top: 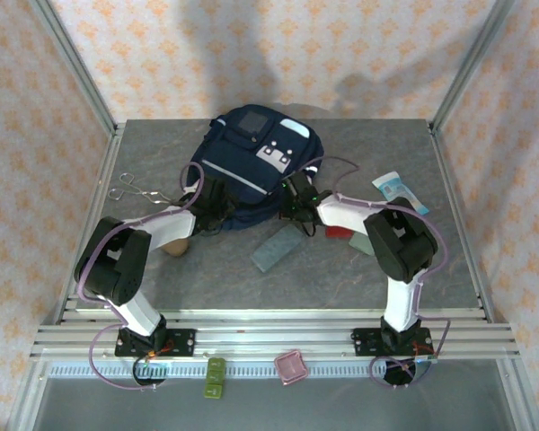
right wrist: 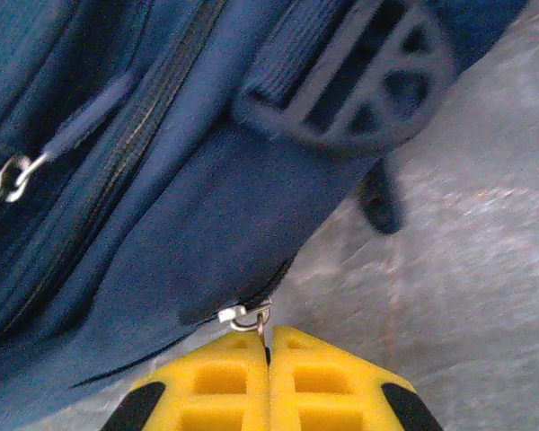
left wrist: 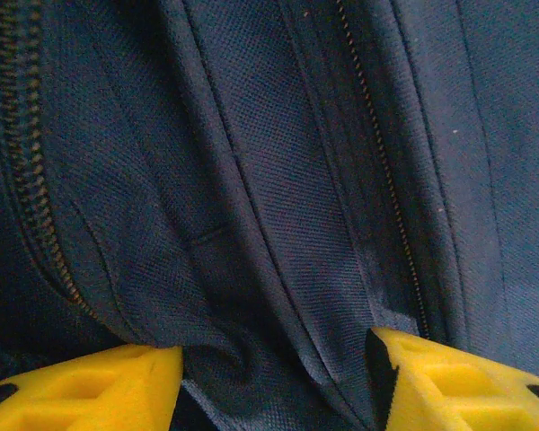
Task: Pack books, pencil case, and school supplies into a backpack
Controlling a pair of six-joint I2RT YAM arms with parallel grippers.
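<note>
The navy backpack (top: 251,157) lies at the back middle of the table. My left gripper (top: 217,203) is closed on a thick fold of backpack fabric (left wrist: 269,269), which fills the gap between its yellow fingers (left wrist: 90,386). My right gripper (top: 296,199) is shut on the metal zipper pull (right wrist: 251,316) at the bag's lower edge. The grey-blue pencil case (top: 276,249) lies in front of the bag. A red piece (top: 338,232) and a grey-green piece (top: 361,241) sit by my right arm. A rounded brown object peeks from under my left arm.
Metal scissors (top: 135,189) lie at the left, a white-and-blue tube (top: 401,190) at the right. A green item (top: 216,377) and a pink one (top: 290,367) rest on the front rail. A black strap buckle (right wrist: 359,81) hangs over the grey tabletop (right wrist: 467,269).
</note>
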